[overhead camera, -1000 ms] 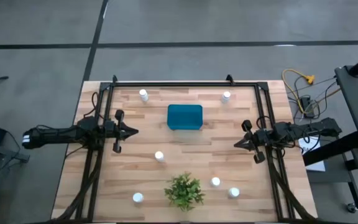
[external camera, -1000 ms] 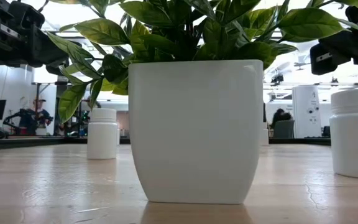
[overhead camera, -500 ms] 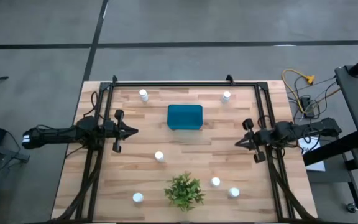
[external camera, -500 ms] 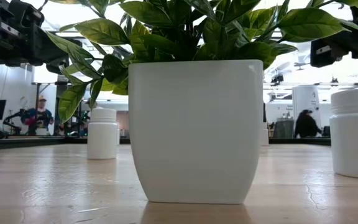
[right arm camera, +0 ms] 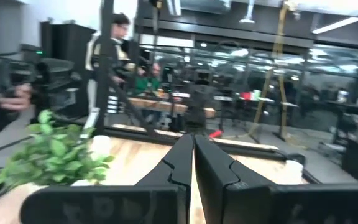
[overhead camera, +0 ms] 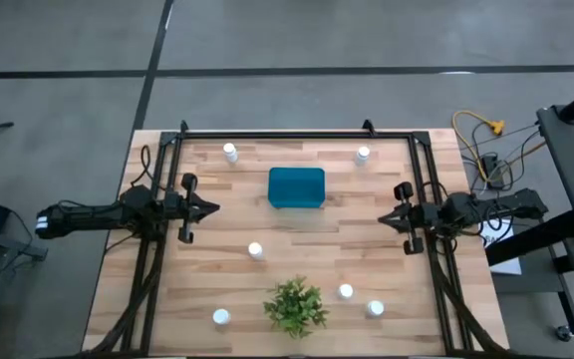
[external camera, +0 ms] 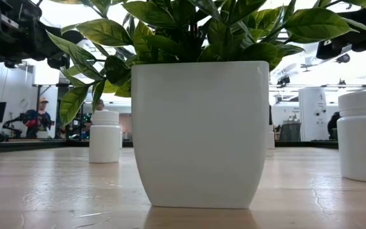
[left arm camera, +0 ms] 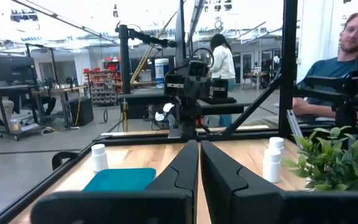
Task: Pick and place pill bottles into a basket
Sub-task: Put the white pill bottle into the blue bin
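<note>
The teal basket [overhead camera: 296,187] stands on its base at the table's far middle and also shows in the left wrist view [left arm camera: 120,179]. Several white pill bottles stand upright on the wood: two at the far side [overhead camera: 230,153] [overhead camera: 364,155], one near the middle [overhead camera: 255,250], three at the near side [overhead camera: 221,317] [overhead camera: 346,291] [overhead camera: 375,308]. My left gripper [overhead camera: 215,209] hovers shut and empty at the table's left, left of the basket; its wrist view [left arm camera: 199,146] shows the fingers together. My right gripper [overhead camera: 383,219] hovers shut and empty at the right, its fingers together in its wrist view [right arm camera: 192,142].
A green plant [overhead camera: 295,306] in a white pot [external camera: 201,133] stands at the near middle, between the near bottles. A black frame [overhead camera: 297,133] runs round the table's far and side edges. People show in the room beyond the table.
My right gripper has moved a little toward the table's far edge and risen slightly, still shut. The bottles and the basket have kept still.
</note>
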